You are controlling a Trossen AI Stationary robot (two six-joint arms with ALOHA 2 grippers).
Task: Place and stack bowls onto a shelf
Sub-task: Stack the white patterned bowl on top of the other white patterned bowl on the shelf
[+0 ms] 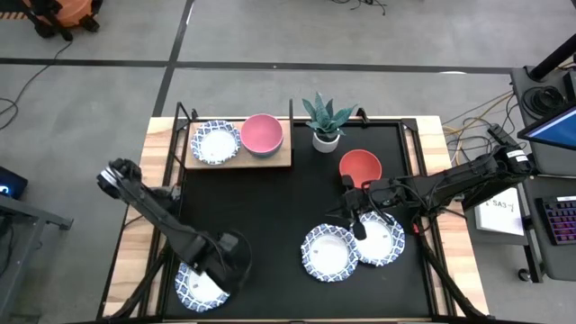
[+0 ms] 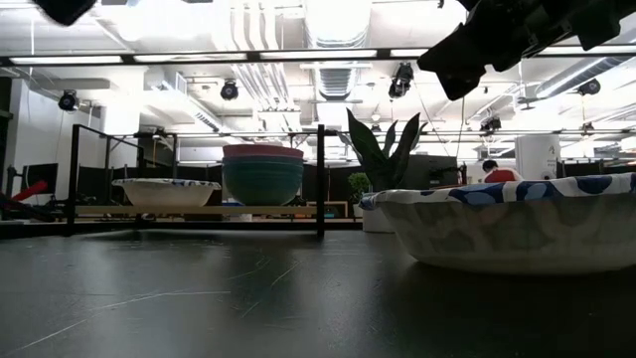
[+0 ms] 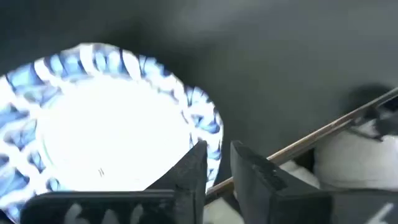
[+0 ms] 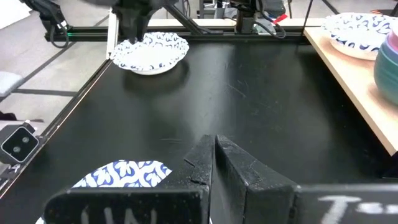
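Note:
The wooden shelf at the table's far left carries a patterned bowl and a stack with a pink bowl on top; in the low view the stack is pink over teal. A red bowl and two overlapping patterned bowls rest on the table. My left gripper is at the rim of another patterned bowl in the near left corner. My right gripper is shut and empty, raised above the table between the red bowl and the two patterned bowls. My left gripper comes from above at the patterned bowl's rim, on the bowl's right near side. One finger stands over the bowl's inside and the other outside it, with a narrow gap between them. The bowl rests on the table.
A white pot with a green plant stands to the right of the shelf. The shelf's thin black frame posts rise at its corners. The table's wooden border runs close to the left gripper's bowl.

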